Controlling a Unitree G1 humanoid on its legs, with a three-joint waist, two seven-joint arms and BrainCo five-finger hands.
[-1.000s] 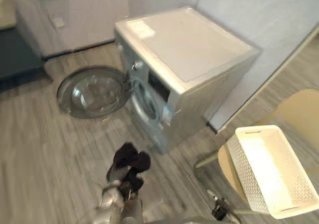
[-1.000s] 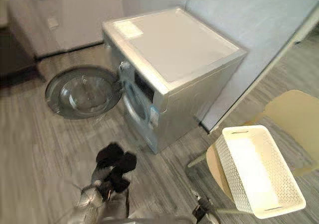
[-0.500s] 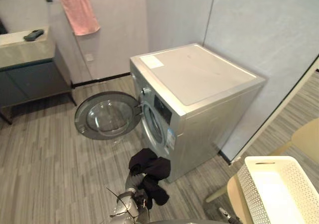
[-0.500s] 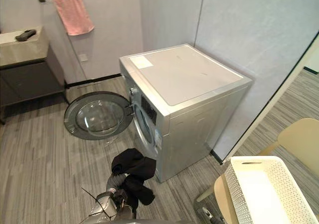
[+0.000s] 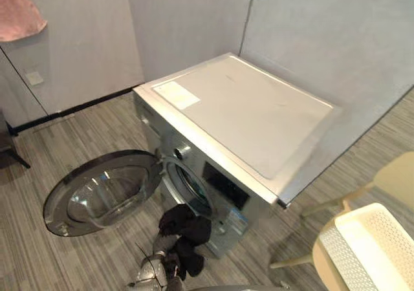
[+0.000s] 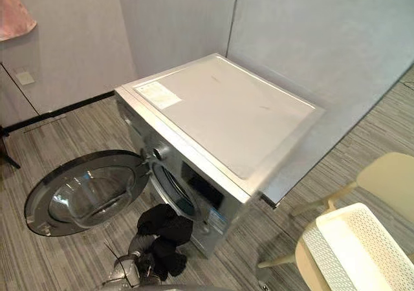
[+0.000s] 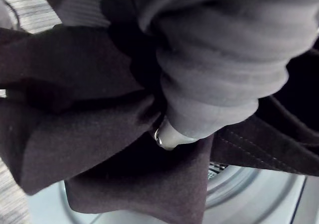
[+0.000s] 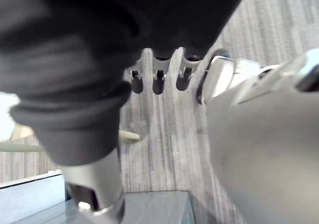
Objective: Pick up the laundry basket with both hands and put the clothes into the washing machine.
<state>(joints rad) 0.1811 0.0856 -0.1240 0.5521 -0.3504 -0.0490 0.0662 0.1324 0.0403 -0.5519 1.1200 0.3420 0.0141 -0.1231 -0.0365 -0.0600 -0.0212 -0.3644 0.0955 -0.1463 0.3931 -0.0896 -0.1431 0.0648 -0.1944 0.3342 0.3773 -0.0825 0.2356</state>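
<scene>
**Loading stage, head and wrist views.** The left robot hand (image 5: pixel 155 265) is raised in front of the washing machine (image 5: pixel 246 116). It is closed on a black garment (image 5: pixel 187 226); most of its fingers are buried in the cloth, with 1 silver tip pressed into the folds in the left wrist view. The garment is matte black and soft, with a stitched hem. It is bunched over the hand with a loose end hanging down, so it has no clear long axis.

The drum opening (image 5: pixel 191 187) lies just beyond the garment, directly ahead of the hand, and the door (image 5: pixel 100 194) is swung wide to the robot's left. The coming move is judged to be a short forward push through the opening, with the hanging end likely to catch on the rim.

The right robot hand (image 8: pixel 158 82) hangs over the floor with relaxed fingers and holds nothing. The white perforated laundry basket (image 5: pixel 343 258) sits on a chair (image 5: pixel 401 174), well apart on the robot's right.
</scene>
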